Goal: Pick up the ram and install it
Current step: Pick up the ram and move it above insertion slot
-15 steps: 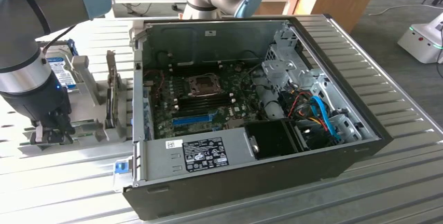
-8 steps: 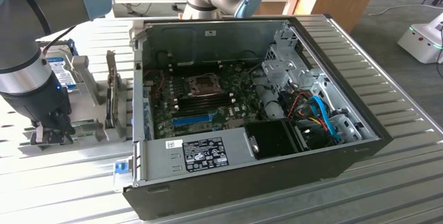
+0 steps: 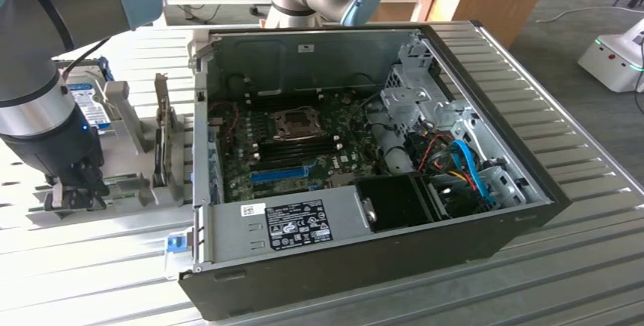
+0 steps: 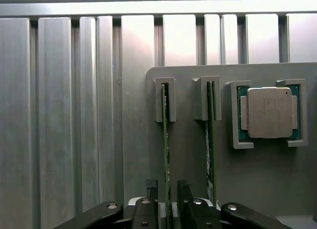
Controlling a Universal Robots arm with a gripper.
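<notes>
Two rams are standing racked; open gripper [image 4: 167, 185] is straddling ram [image 4: 165, 135], holding nothing; second ram [image 4: 210, 135] beside; neither installed.

your tool [image 4: 167, 185] stands wide astride the ram [image 4: 166, 149], slim gaps either side, second stick [image 4: 210, 140] close on one outer side, slotted posts [image 4: 158, 100] cap the far ends, bare counter [image 4: 59, 115] open on the other
</notes>
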